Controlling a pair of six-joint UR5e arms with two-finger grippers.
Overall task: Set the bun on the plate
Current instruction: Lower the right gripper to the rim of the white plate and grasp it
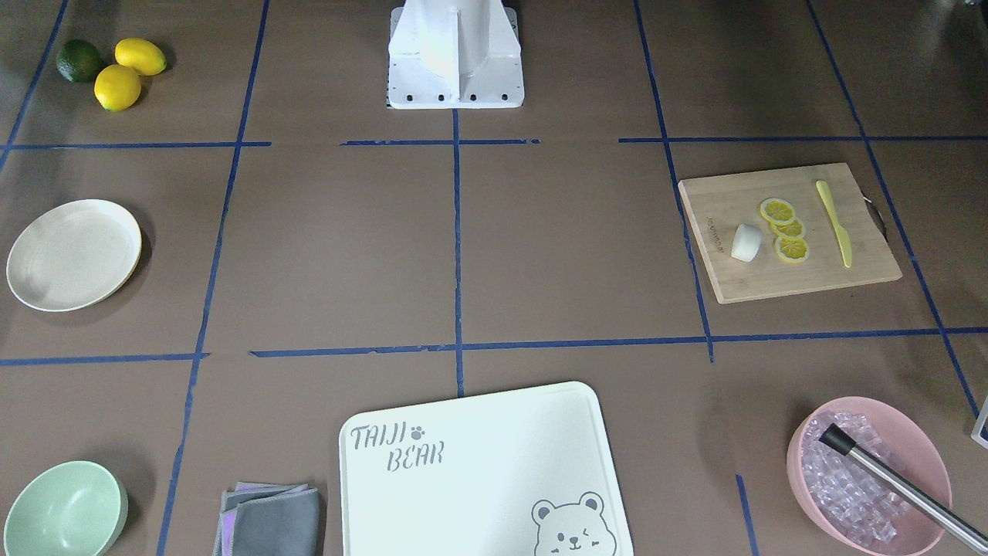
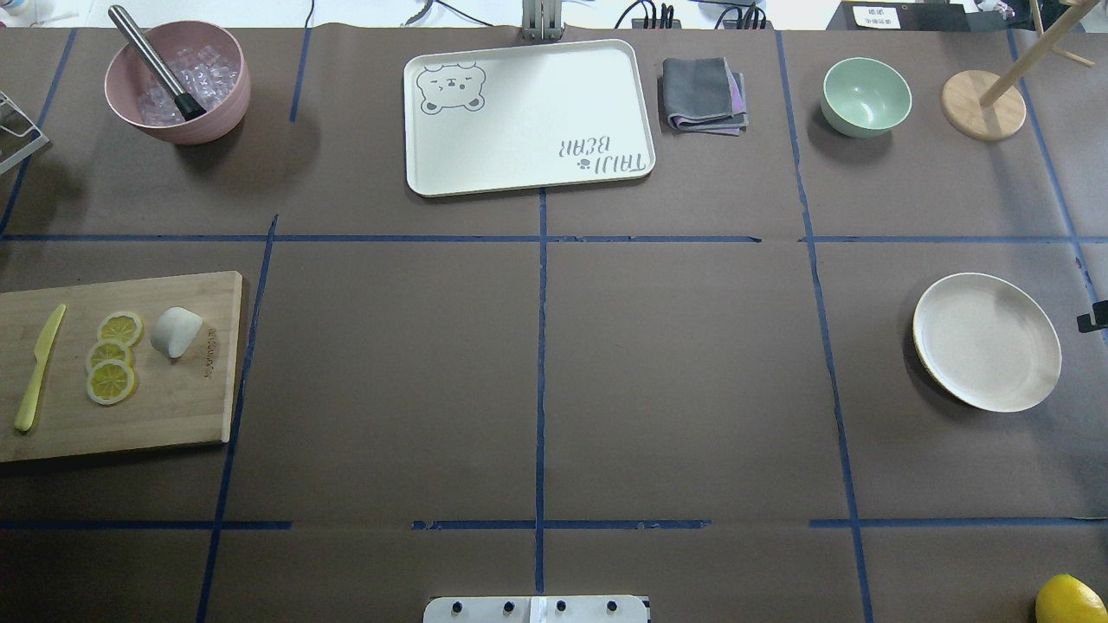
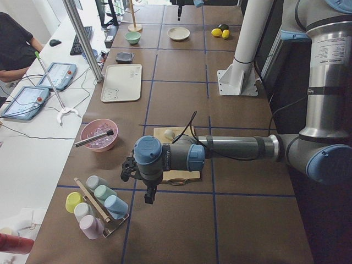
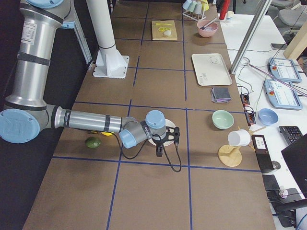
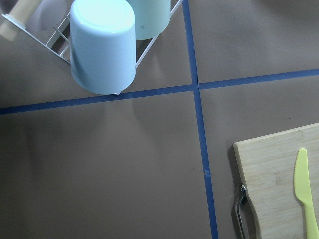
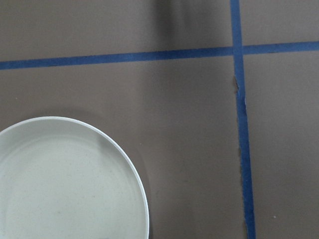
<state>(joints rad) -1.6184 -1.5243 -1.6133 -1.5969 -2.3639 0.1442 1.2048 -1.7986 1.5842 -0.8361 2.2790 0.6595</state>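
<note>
The white bun (image 1: 746, 242) (image 2: 177, 331) lies on a bamboo cutting board (image 1: 772, 282) (image 2: 173, 407), beside three lemon slices (image 2: 112, 356). The cream plate (image 1: 73, 255) (image 2: 987, 341) (image 6: 65, 184) stands empty at the opposite end of the table. My left gripper (image 3: 148, 195) hangs off the board's outer end, near the cup rack, and shows only in the left side view. Both side views show my right gripper (image 4: 159, 149), which hovers at the plate's outer edge. Both grippers are open.
A yellow plastic knife (image 2: 38, 368) (image 5: 306, 189) lies on the board. A pink bowl of ice (image 2: 177, 82) with a metal tool, the bear-printed board (image 2: 528, 117), a grey cloth (image 2: 703, 93), a mint bowl (image 2: 866, 95), lemons and a lime (image 1: 116, 69), and the cup rack (image 5: 102, 45) ring the table.
</note>
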